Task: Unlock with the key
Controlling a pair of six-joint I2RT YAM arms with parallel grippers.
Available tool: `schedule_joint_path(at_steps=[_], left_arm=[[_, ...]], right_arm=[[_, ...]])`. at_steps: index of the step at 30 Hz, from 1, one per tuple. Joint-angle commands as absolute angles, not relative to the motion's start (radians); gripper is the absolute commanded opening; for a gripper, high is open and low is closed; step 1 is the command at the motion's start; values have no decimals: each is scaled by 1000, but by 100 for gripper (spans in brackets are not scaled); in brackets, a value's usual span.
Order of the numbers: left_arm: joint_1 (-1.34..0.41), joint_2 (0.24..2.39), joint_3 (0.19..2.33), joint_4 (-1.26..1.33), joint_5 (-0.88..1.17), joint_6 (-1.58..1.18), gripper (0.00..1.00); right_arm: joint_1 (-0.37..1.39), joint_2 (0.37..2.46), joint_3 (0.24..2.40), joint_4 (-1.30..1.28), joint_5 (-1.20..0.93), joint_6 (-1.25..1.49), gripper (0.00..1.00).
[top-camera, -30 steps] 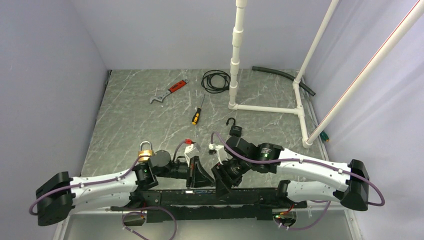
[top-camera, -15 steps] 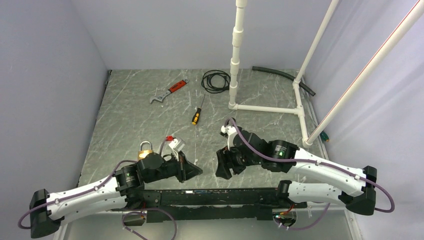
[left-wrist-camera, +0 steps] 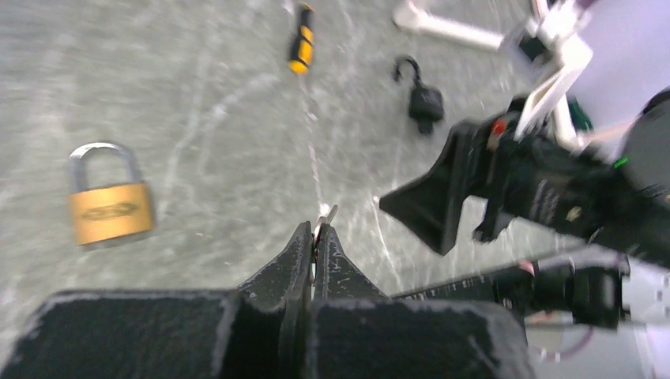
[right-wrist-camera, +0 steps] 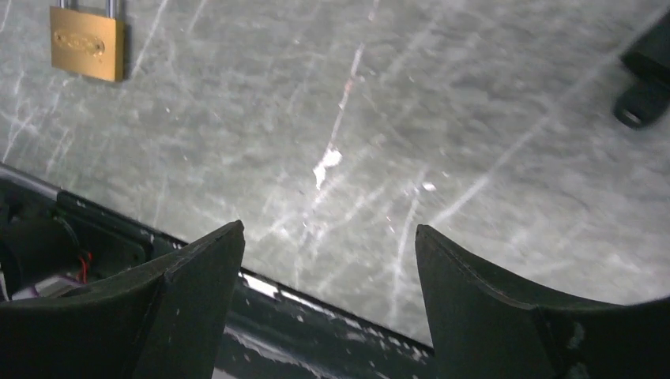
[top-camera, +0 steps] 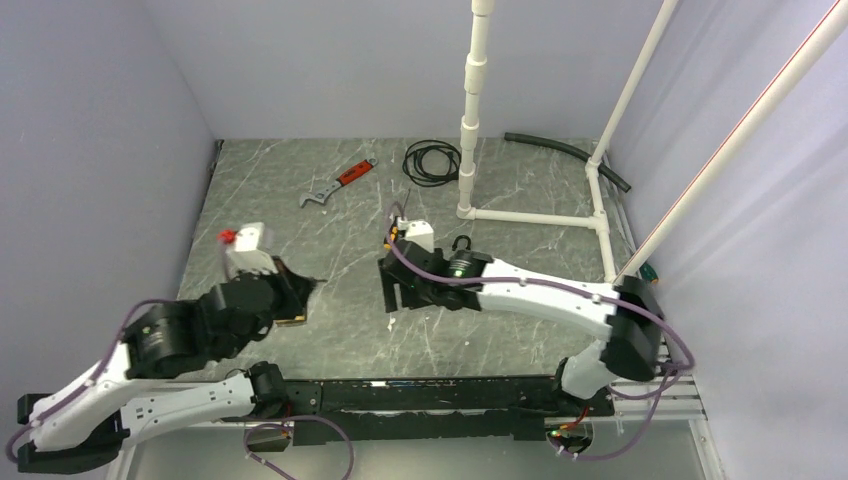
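Note:
A brass padlock lies flat on the grey marble table, also in the right wrist view; from above only its edge shows under my left gripper. My left gripper is shut on a small metal key whose tip pokes out beyond the fingertips, to the right of the padlock. My right gripper is open and empty above the table's middle, with bare table between its fingers. A small black padlock lies behind it.
A yellow-and-black screwdriver, a red-handled wrench, a black cable coil, a white PVC pipe frame and a black hose lie farther back. The black rail runs along the near edge.
Both arms swung out from the near rail. My left gripper moved left over the brass padlock, still shut. My right gripper moved left and farther onto the table, open.

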State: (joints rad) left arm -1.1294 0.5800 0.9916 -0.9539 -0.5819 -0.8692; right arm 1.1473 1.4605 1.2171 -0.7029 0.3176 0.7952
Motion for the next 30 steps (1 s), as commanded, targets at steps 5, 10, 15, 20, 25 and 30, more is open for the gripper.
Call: schedule_joint_path(at_steps=[5,10,15,20,25,30], left_arm=[[-1132,558,1184,-1542,-1009,-1144,0],[-1133,440,1170,-1517,-1010,-1123,0],[-1132,333,1162,-1502,-1007,-1110,0],[-1132,238,1138,-1430,-988,-1044,0],[-1133,243,1135,-1427,-985,-1041,0],[-1132,302,1148,-1459,-987,-1068,0]], right_arm=[[1159,1762,1418,-375,130,793,79],[1161,1948,1498,-66,-176,762,67],[1161,2165,1660,75,-318,789,40],[1160,2354,1895,-10,-332,771,25],[1161,2553,2187,-192,-351,722,19],[1161,2656,2337,-257,-300,708,20]])
